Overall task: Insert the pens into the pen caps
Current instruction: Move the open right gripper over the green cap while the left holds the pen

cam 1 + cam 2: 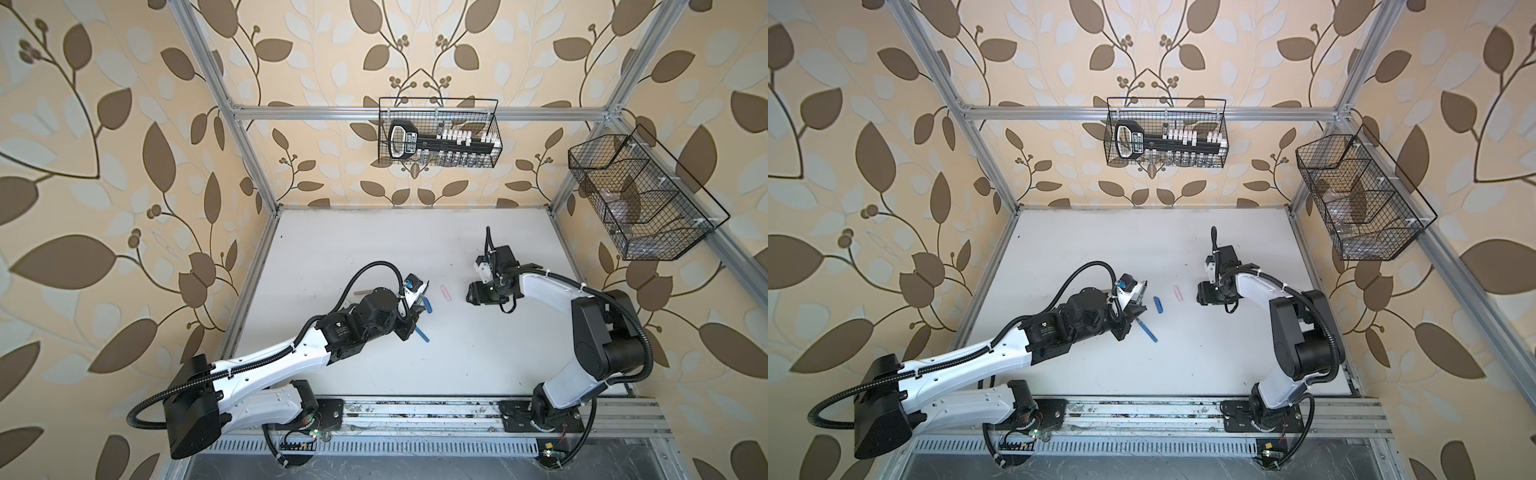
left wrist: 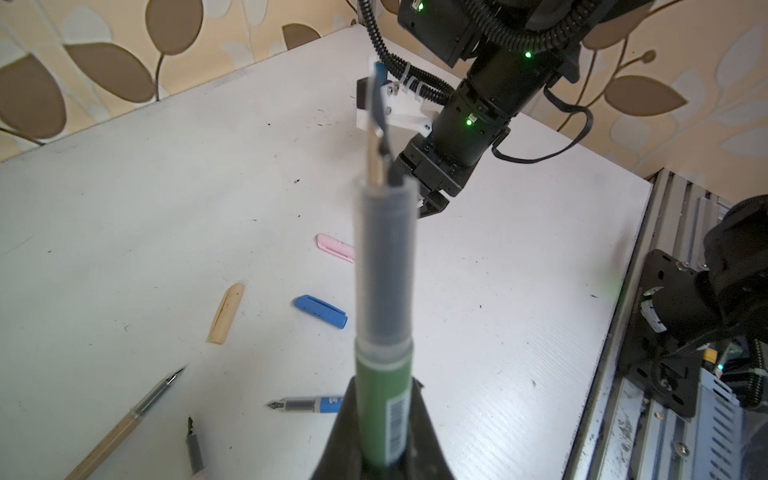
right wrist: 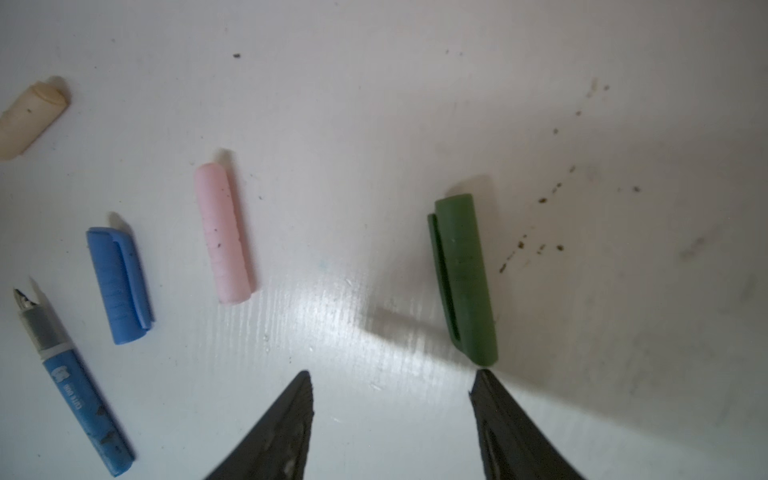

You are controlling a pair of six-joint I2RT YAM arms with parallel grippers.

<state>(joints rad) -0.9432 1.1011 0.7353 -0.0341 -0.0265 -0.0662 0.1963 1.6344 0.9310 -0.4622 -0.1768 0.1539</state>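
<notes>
Left tool (image 2: 384, 382) clamps green pen (image 2: 384, 311); right tool (image 3: 394, 372) apart, tip by green cap (image 3: 463, 278); pink cap (image 3: 222, 232) near.

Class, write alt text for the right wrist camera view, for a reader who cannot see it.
The right gripper, jaws open, hangs over a white table, one fingertip close to the end of a dark green pen cap lying flat. Farther off lie a pink cap, a blue cap, a tan cap and an uncapped blue pen.
</notes>
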